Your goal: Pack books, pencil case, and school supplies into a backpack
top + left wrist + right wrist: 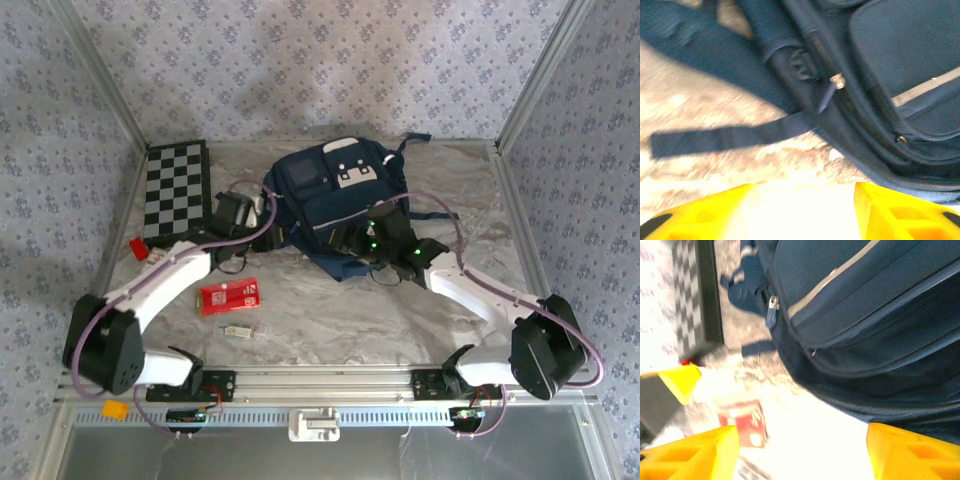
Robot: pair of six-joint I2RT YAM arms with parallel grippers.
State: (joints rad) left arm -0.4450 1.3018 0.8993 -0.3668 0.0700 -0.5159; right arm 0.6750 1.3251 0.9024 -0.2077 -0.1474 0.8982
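Note:
The navy backpack (335,195) lies at the back middle of the table, its main compartment unzipped and open along the near edge. My left gripper (240,212) hovers at its left side, open, with a dark strap (730,137) and a zip pull (836,82) just ahead of its empty gripper (805,200). My right gripper (382,240) sits at the bag's near right edge, open and empty (802,450). The red pencil case (229,295) lies flat on the table, also seen as the red pouch (745,422). A small pale stick (238,331) lies nearer me. The books are out of view.
A black-and-white chequered board (177,190) lies at the back left, with a tiny red block (138,247) beside its near corner. Metal frame rails border the table. Bare tabletop (340,315) stretches between the backpack and the arm bases.

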